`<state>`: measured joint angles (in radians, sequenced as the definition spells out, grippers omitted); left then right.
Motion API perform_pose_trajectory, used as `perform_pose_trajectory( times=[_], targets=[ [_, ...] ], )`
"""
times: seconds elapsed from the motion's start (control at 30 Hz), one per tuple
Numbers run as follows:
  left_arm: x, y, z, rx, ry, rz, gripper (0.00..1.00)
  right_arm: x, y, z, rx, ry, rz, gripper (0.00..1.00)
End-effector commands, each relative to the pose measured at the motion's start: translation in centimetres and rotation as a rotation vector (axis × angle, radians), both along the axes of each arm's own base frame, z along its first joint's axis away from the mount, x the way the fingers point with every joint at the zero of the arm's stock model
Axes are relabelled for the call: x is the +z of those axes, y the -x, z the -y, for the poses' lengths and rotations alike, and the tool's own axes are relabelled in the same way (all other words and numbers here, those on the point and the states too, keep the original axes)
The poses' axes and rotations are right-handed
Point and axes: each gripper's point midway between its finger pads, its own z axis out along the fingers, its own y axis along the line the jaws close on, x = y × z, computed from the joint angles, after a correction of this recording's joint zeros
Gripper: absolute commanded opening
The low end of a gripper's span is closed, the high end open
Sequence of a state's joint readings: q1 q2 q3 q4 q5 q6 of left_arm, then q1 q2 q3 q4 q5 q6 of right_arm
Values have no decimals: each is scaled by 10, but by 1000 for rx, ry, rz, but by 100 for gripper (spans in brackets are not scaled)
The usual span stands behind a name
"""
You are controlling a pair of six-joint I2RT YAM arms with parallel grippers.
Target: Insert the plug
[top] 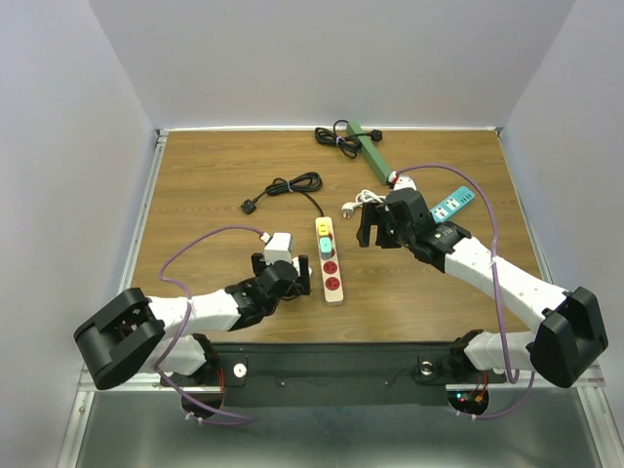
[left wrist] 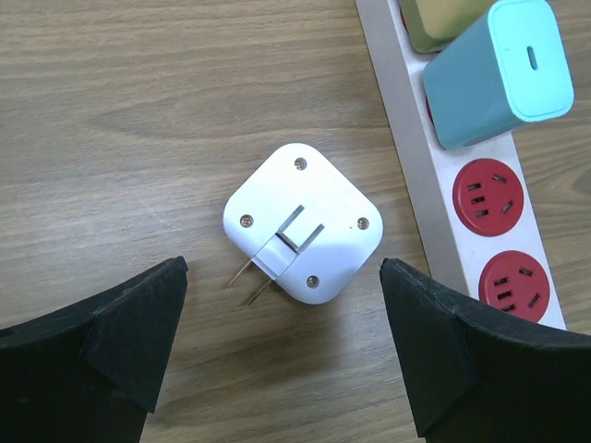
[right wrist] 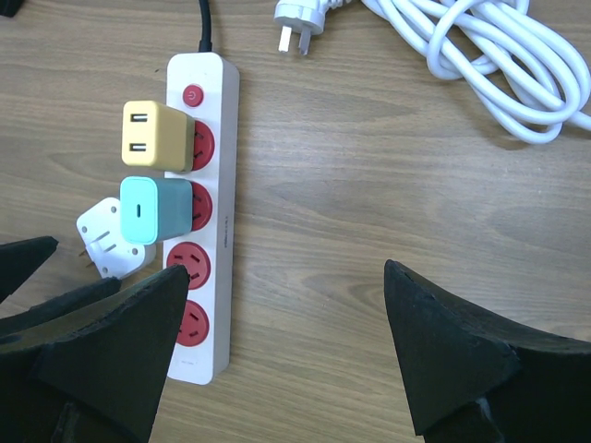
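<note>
Plug (left wrist: 303, 224) lies btwn spread jaws of left pincer (left wrist: 282, 268), untouched.

Table (top: 214, 283): one, rectangular; top in mid-brown wood grain, the grain running side to side, matt finish.
Edge rail (top: 144, 210): pale metal strip along the left, far and right sides of the top, with small brackets (top: 159, 133) at the two far corners.
Back wall (top: 331, 58): plain, pale grey-white, standing just behind the table's far edge.
Left wall (top: 58, 175), right wall (top: 575, 127): same pale finish, flanking the table close to its sides.
Metal sheet (top: 341, 437): grey surface below the table's near edge, dull sheen.
Light: even and diffuse; shadows on the wood soft and short.
</note>
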<state>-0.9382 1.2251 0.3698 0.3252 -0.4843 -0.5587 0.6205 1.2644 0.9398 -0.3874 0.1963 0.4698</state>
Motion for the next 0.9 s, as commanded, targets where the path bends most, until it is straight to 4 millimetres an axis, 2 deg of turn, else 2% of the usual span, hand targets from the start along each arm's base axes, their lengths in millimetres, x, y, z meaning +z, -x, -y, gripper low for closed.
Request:
perform_pose_trajectory(
  times=[0.0,0.3,0.63,0.87],
  targets=[
    [24,-14,10,0,-6,103,98,22,-8,-3,9,-40,75,91],
    [17,-13,26,-75,-56,94,98,24,-6,-3,11,-50,78,91],
    [10,-19,35,-109,-122,98,98,29,-5,-2,22,-63,88,91],
    [3,-21,34,-101,-156,87,98,28,-3,1,20,-63,89,92]
  ],
)
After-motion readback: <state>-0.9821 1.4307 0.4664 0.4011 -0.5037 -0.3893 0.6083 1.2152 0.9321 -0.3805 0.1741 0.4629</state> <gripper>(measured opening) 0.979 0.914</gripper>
